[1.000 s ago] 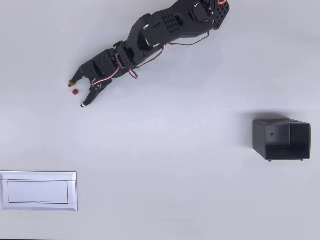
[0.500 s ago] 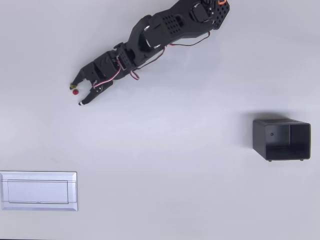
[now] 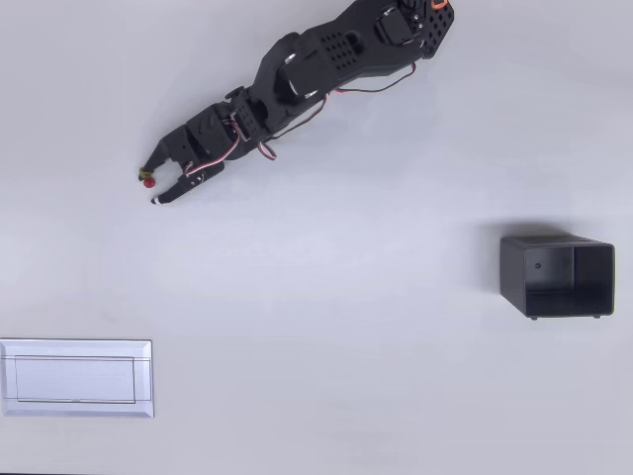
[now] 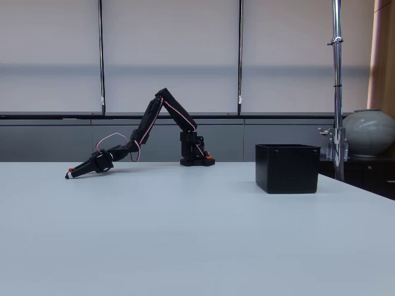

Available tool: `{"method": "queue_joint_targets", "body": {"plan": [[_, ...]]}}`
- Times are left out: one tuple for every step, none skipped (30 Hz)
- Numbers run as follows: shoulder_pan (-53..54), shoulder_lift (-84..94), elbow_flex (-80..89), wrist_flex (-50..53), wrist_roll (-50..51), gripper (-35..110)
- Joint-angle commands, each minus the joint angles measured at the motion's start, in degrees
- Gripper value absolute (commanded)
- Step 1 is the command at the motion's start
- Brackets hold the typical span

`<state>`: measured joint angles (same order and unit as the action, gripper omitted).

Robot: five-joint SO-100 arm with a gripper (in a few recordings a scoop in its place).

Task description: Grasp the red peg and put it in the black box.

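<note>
The red peg [image 3: 147,181] is a tiny dark-red dot on the white table at the upper left of the overhead view. My gripper [image 3: 148,189] sits low over it, open, one finger on each side. The peg lies close against the upper fingertip [image 3: 142,176], with a gap to the lower one. In the fixed view the gripper [image 4: 69,175] points left, its tips at the table surface. The black box [image 3: 556,276] stands far to the right, also seen as an open-topped box [image 4: 287,168] in the fixed view.
A flat white rectangular tray [image 3: 76,378] lies at the lower left of the overhead view. The arm's base [image 4: 196,157] stands at the back of the table. A metal pole [image 4: 337,86] rises behind the box.
The fingers have narrowed around the peg over the last second, the lower finger moving up most. The peg and the arm have hardly shifted.
</note>
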<state>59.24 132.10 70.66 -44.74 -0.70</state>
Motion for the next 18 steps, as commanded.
{"method": "queue_joint_targets", "body": {"plan": [[0.88, 1.14, 1.23, -0.7, -0.88, 10], [0.88, 1.14, 1.14, -0.88, -0.97, 10], [0.88, 1.14, 1.05, -1.23, -1.05, 10], [0.97, 1.14, 1.05, -1.23, -1.23, 9], [0.97, 1.14, 0.97, -1.23, -1.32, 8], [0.97, 1.14, 0.97, -1.23, -1.41, 7], [0.97, 1.14, 0.97, -1.23, -1.49, 5], [0.97, 1.14, 0.97, -1.23, -1.58, 4], [0.97, 1.14, 0.97, -1.23, -1.76, 3], [0.97, 1.14, 0.97, -1.23, -1.76, 2], [0.97, 1.14, 0.97, -1.23, -1.93, 1], [0.97, 1.14, 0.97, -1.23, -2.11, 0], [0.97, 1.14, 0.97, -1.23, -2.11, 0], [0.97, 1.14, 0.97, -1.23, -2.2, 0], [1.05, 1.05, 0.97, -1.23, -2.37, 0], [1.05, 0.97, 0.97, -1.14, -2.46, 0], [1.05, 0.7, 0.97, -0.88, -2.55, 0], [1.05, 0.09, 0.7, -0.18, -2.55, 0]]}}
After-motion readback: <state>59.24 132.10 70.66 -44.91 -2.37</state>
